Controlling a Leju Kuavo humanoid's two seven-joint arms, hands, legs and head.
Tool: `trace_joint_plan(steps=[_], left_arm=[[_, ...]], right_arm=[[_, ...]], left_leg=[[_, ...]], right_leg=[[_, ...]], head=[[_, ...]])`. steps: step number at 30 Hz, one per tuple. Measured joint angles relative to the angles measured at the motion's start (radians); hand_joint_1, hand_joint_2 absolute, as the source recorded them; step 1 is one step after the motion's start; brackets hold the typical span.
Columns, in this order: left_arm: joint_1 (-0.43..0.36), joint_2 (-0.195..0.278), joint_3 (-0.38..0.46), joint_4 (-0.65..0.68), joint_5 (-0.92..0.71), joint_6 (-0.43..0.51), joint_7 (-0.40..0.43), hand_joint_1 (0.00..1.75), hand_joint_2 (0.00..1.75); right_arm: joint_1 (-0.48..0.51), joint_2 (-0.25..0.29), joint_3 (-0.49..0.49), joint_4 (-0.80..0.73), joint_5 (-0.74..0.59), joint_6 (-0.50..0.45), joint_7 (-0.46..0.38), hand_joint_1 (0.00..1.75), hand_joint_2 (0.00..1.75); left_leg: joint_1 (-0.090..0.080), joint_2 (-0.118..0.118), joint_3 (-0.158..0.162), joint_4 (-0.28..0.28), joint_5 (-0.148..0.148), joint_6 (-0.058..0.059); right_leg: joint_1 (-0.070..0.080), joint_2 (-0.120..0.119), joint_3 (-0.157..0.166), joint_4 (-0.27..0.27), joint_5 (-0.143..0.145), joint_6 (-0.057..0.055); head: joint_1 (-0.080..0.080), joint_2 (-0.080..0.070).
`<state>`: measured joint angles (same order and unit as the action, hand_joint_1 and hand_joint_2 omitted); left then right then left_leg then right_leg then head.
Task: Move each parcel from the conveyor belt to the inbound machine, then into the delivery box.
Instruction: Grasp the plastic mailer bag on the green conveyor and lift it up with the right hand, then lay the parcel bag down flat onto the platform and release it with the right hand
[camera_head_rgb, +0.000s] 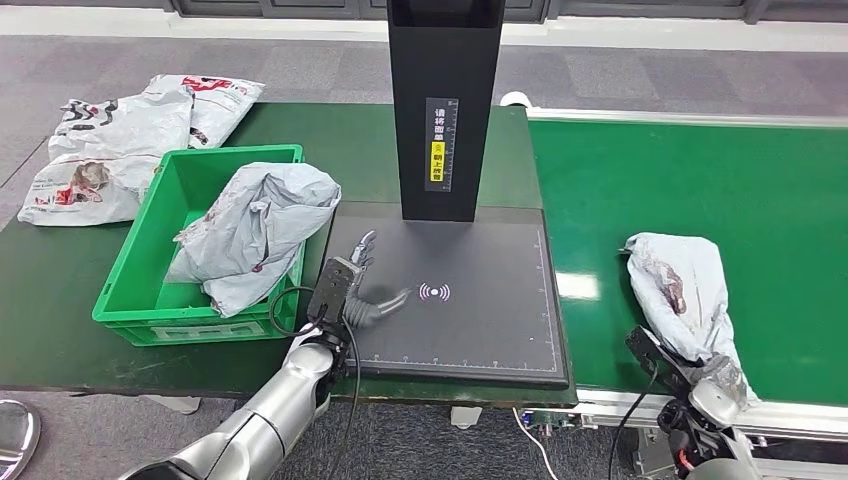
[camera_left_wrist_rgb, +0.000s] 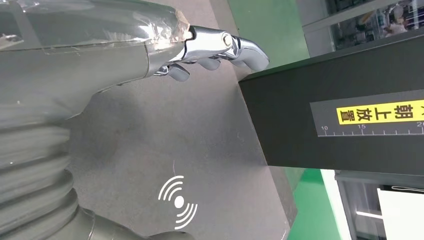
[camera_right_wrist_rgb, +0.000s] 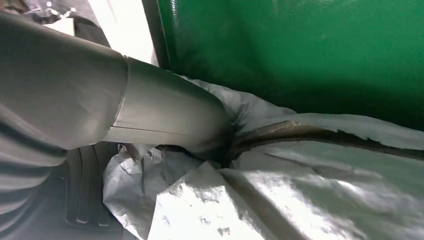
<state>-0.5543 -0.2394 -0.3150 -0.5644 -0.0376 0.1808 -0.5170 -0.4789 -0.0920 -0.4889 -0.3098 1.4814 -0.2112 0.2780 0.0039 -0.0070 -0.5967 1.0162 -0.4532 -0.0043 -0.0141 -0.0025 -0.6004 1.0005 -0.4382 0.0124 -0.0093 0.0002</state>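
Head view has the left hand over the near left part of the black scanner plate, fingers apart and holding nothing, thumb stretched toward the white wave mark just past its tip. Beside those fingers, on their outer side, stands a green box with a crumpled grey parcel in it, spilling over the rim nearest the hand. Beyond the fingers rises the scanner's black post with its yellow label. Left wrist view shows the fingers spread above the bare plate, the wave mark below the palm.

Right hand sits at the near edge of the green belt, on the near end of a second grey parcel. Right wrist view shows the thumb pressed into the parcel's folds, wrinkled film bunched around it; the other fingers are hidden, so I cannot tell whether the bag is truly gripped.

More bags lie on the table beyond the box
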Motion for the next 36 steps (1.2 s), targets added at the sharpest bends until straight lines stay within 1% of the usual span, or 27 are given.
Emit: trace_joint_plan(steps=[3,5,7,8,10,12,14,17,20,22,26,29,32,36], left_arm=[[0.012,0.004,0.003,-0.013,0.0,0.019,0.001,0.0,1.75],[0.026,0.007,0.011,-0.031,-0.004,0.042,0.005,0.0,1.75],[0.043,0.01,0.021,-0.053,-0.014,0.065,0.012,0.0,1.75],[0.051,0.012,0.025,-0.063,-0.021,0.073,0.015,0.0,1.75],[0.062,0.014,0.034,-0.078,-0.034,0.09,0.018,0.0,1.75],[0.068,0.015,0.047,-0.086,-0.046,0.103,0.018,0.0,1.75],[0.07,0.015,0.06,-0.088,-0.056,0.109,0.017,0.0,1.75],[0.069,0.012,0.07,-0.09,-0.071,0.116,0.017,0.0,1.75],[0.068,0.007,0.074,-0.09,-0.082,0.121,0.018,0.0,1.75],[0.066,0.004,0.078,-0.09,-0.087,0.12,0.019,0.0,1.75],[0.055,0.002,0.09,-0.089,-0.094,0.107,0.023,0.0,1.75],[0.045,0.001,0.093,-0.089,-0.099,0.098,0.026,0.0,1.75],[0.039,0.001,0.093,-0.088,-0.099,0.093,0.029,0.0,1.75],[0.034,0.001,0.094,-0.086,-0.099,0.09,0.029,0.0,1.75]], right_arm=[[0.0,0.007,0.0,-0.002,-0.04,-0.113,-0.091,1.75,1.75],[0.0,0.022,0.0,-0.019,-0.101,-0.231,-0.197,1.75,1.75],[-0.002,0.045,0.003,-0.063,-0.195,-0.338,-0.322,1.75,1.75],[-0.001,0.058,0.009,-0.095,-0.25,-0.371,-0.375,1.75,1.75],[0.017,0.089,0.046,-0.197,-0.372,-0.399,-0.451,1.75,1.75],[0.059,0.126,0.127,-0.343,-0.476,-0.401,-0.48,1.75,1.75],[0.107,0.158,0.231,-0.488,-0.52,-0.403,-0.472,1.75,1.75],[0.172,0.197,0.366,-0.654,-0.512,-0.424,-0.442,1.75,1.75],[0.222,0.224,0.464,-0.787,-0.492,-0.428,-0.42,1.75,1.75],[0.243,0.235,0.508,-0.847,-0.485,-0.386,-0.404,1.75,1.75],[0.27,0.248,0.594,-0.892,-0.451,-0.252,-0.358,1.75,1.75],[0.281,0.251,0.668,-0.882,-0.44,-0.184,-0.325,1.75,1.75],[0.288,0.251,0.717,-0.865,-0.442,-0.162,-0.314,1.75,1.75],[0.289,0.251,0.742,-0.851,-0.442,-0.144,-0.306,1.75,1.75]], left_leg=[[0.0,0.0,-0.001,0.0,0.0,0.0],[0.0,0.0,-0.001,0.0,0.0,0.0],[0.0,0.001,-0.001,0.0,0.0,-0.001],[0.0,0.0,-0.001,0.0,0.001,-0.001],[0.0,0.0,-0.001,0.0,0.001,-0.001],[0.0,0.0,-0.001,0.0,0.001,-0.001],[0.0,0.001,-0.001,-0.001,0.001,-0.002],[0.001,0.001,-0.001,-0.001,0.001,-0.002],[0.001,0.0,-0.001,-0.001,0.001,-0.002],[0.0,0.0,-0.002,-0.001,0.001,-0.002],[0.0,0.002,-0.002,-0.001,0.001,-0.002],[0.0,0.002,-0.001,-0.001,0.001,-0.002],[0.0,0.002,-0.001,-0.001,0.001,-0.002],[0.0,0.002,-0.002,-0.001,0.001,-0.002]], right_leg=[[0.0,0.0,0.0,0.0,0.0,0.0],[0.0,0.001,-0.001,0.001,0.0,0.0],[0.0,0.001,-0.001,0.001,0.0,0.0],[0.0,0.001,-0.002,0.001,0.0,0.0],[0.0,0.0,-0.002,0.001,0.0,0.0],[0.0,0.0,-0.002,0.002,0.0,-0.001],[0.0,0.001,-0.003,0.002,-0.001,-0.001],[0.0,0.001,-0.004,0.002,-0.001,-0.002],[0.0,0.0,-0.004,0.002,-0.002,-0.002],[0.0,0.0,-0.004,0.002,-0.002,-0.002],[0.0,0.002,-0.004,0.001,-0.001,-0.002],[0.0,0.002,-0.004,0.001,-0.001,-0.002],[0.0,0.002,-0.004,0.002,0.0,-0.002],[0.0,0.002,-0.004,0.002,-0.001,-0.002]], head=[[0.0,0.0],[0.0,0.0],[0.0,0.0],[0.0,0.0],[0.0,0.0],[0.0,0.0],[0.0,0.0],[0.0,0.0],[0.0,0.0],[0.0,0.0],[0.0,0.0],[0.0,0.0],[0.0,0.0],[0.0,0.0]])
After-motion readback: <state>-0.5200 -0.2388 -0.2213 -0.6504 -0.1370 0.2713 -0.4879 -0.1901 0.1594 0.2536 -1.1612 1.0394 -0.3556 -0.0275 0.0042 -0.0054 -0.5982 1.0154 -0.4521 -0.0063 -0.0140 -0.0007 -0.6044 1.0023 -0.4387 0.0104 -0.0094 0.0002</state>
